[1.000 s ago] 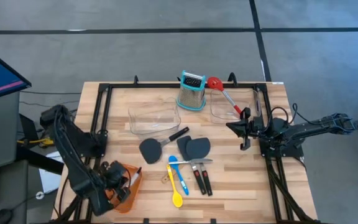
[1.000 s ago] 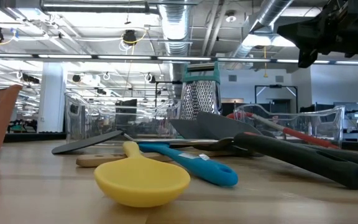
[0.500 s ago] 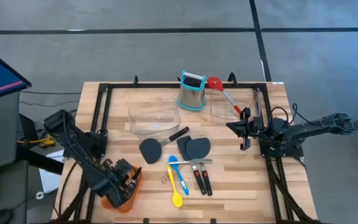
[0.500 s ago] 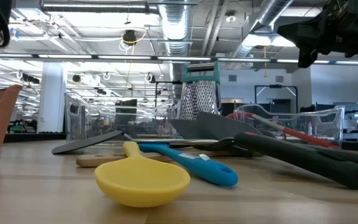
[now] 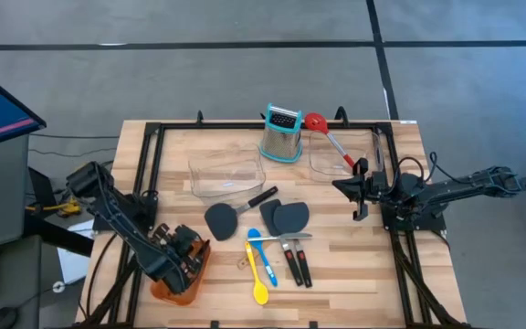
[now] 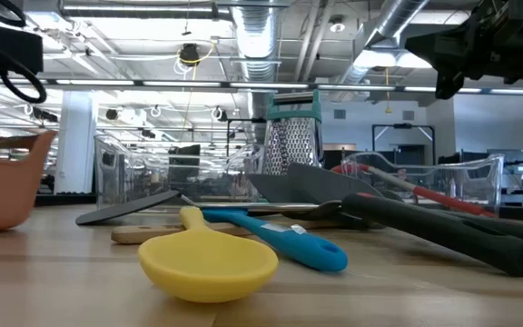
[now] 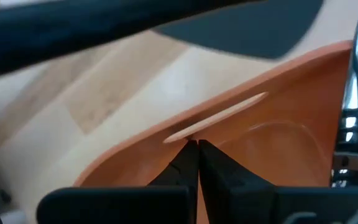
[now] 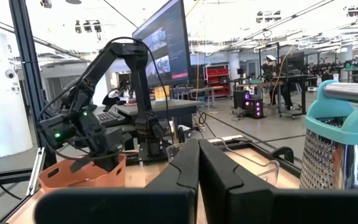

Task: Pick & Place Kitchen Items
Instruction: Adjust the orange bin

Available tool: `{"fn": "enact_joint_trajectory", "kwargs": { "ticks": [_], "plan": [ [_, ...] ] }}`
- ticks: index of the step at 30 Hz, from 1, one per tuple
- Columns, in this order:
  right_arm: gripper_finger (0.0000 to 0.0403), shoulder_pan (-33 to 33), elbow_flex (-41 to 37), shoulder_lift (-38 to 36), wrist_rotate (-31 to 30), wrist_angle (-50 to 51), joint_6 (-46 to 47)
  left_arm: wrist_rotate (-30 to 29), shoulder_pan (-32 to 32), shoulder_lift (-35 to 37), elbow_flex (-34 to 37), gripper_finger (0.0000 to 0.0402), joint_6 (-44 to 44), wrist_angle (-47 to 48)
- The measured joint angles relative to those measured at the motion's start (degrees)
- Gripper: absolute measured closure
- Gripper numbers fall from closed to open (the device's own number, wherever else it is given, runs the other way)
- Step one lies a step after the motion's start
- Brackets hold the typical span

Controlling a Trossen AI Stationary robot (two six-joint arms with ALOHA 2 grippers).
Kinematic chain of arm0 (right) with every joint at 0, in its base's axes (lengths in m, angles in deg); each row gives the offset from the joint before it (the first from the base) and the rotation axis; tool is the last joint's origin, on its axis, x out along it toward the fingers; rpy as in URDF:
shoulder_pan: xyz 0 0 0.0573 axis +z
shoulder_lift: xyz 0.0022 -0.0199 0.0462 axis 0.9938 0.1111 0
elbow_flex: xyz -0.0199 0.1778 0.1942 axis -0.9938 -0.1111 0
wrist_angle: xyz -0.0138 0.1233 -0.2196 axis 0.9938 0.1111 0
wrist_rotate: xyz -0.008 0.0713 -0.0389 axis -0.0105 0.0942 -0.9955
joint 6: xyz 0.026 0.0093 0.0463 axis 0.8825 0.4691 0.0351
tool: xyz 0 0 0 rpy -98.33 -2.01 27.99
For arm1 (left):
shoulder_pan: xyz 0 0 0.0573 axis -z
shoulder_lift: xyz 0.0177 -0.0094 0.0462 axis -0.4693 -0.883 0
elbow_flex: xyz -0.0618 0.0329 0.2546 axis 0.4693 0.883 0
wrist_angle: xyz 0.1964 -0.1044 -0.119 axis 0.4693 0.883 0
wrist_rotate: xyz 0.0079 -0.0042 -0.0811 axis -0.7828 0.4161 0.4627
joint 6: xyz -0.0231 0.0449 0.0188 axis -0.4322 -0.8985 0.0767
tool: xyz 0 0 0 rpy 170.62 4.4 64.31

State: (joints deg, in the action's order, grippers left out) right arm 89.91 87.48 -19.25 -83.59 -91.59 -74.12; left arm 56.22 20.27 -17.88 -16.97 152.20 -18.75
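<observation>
Grey spatulas, a blue spoon, a yellow spoon and black-handled tools lie on the table's middle. A red slotted spoon lies across the right clear bin. My left gripper is shut inside the orange tray at the near left; it also shows in the high view. My right gripper is shut and empty, above the table's right side. My left gripper's shut fingertips stand against the inner side of the orange tray's wall, just under its rim, on the side facing the spatulas. They come slanting down from the table's left. I cannot tell whether they pinch the wall. The tray rests on the table.
A steel grater with a teal rim stands at the far middle between two clear bins. A black frame runs around the table. Something shiny steel shows beside my left fingers.
My left gripper has gone down and a little toward the far edge, staying shut. The orange tray has slid toward the table's right: in the low view it reaches farther into the picture than before.
</observation>
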Motion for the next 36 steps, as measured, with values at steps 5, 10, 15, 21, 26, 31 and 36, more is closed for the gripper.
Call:
{"fn": "enact_joint_trajectory", "kwargs": {
  "ticks": [5, 10, 15, 21, 26, 31, 36],
  "plan": [
    [0.0403, 0.00, 0.00, 0.02, 0.00, 0.00, 0.02, -3.41, -1.14, 1.09, 2.12, 0.0401, -0.57, -2.74],
    [0.0403, 0.00, 0.00, 0.02, 0.00, 0.00, 0.04, -4.46, -3.34, 1.09, 4.61, 0.0402, -4.74, -8.49],
    [0.0403, 0.00, 0.00, 0.00, 0.00, 0.09, 0.09, -4.79, -4.44, 1.09, 6.42, 0.0401, -7.29, -12.78],
    [0.0403, 0.00, 0.00, 0.01, 0.00, 0.20, 0.09, -4.72, -4.36, 1.09, 6.42, 0.0401, -7.33, -14.46],
    [0.0403, 0.00, 0.00, 0.02, 0.00, 0.22, 0.09, -4.87, -3.82, 1.09, 6.37, 0.0401, -9.28, -21.30],
    [0.0403, 0.00, 0.00, 0.00, 0.02, 0.32, 0.09, -4.30, -2.56, 1.18, 6.35, 0.0401, -8.75, -24.29],
    [0.0403, 0.00, 0.00, 0.02, 0.22, 0.37, 0.09, 0.24, -1.89, 0.75, 6.37, 0.0401, -6.87, -27.47]
  ]
}}
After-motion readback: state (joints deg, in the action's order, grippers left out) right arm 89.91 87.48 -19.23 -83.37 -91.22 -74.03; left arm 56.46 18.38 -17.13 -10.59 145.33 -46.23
